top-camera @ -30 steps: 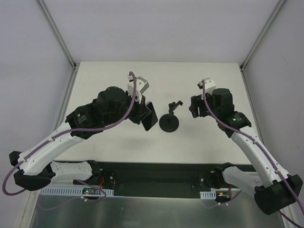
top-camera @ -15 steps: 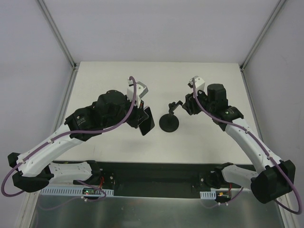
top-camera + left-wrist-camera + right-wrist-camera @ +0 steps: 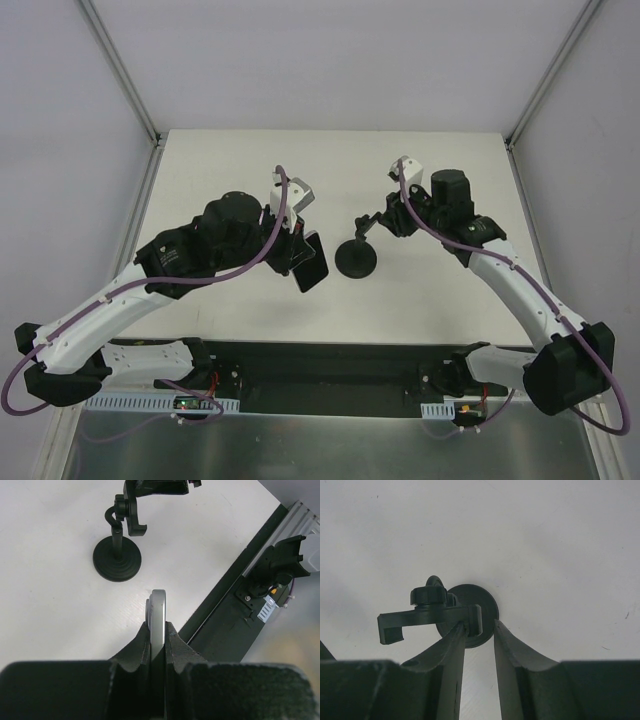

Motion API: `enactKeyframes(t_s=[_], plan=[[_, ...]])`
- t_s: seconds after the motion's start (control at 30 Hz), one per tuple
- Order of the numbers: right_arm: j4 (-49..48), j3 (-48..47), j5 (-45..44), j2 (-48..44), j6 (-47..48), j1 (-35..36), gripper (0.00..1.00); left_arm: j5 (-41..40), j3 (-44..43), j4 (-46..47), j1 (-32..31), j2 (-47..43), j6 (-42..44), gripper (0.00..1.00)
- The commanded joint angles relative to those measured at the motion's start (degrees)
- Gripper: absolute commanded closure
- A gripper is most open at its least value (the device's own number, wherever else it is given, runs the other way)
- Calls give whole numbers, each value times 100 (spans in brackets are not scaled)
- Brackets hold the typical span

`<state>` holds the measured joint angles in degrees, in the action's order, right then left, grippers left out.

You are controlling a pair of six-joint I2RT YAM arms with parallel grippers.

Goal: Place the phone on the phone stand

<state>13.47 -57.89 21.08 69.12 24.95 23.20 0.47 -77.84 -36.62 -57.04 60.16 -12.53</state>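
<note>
The phone is held edge-up in my left gripper, just left of the phone stand. In the left wrist view the jaws are shut on the phone's pale edge, with the stand ahead and to the left. My right gripper is at the stand's bracket head. In the right wrist view it is open; its left finger touches the right end of the bracket, and the right finger stands apart. The disc base lies below.
The white table is bounded by white walls at the back and sides. A black rail with electronics runs along the near edge, also showing in the left wrist view.
My right gripper has moved left until it reaches the stand's bracket head. My left gripper has shifted the phone slightly nearer and lower, staying shut on it.
</note>
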Motion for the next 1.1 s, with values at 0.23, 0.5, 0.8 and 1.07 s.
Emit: enactKeyframes(t_s=[0.23, 0.5, 0.8, 1.07], plan=[[-222, -293, 230, 93, 203, 193, 78, 331, -20, 480, -44, -110, 93, 100], [-275, -276, 37, -74, -235, 596, 99, 1041, 42, 1042, -44, 13, 549, 100], [-582, 295, -694, -653, -1211, 1081, 99, 3237, -135, 2693, -36, 900, 1174, 100], [-504, 349, -44, -707, -949, 1090, 99, 4295, -293, 3241, -36, 1709, 2674, 100]])
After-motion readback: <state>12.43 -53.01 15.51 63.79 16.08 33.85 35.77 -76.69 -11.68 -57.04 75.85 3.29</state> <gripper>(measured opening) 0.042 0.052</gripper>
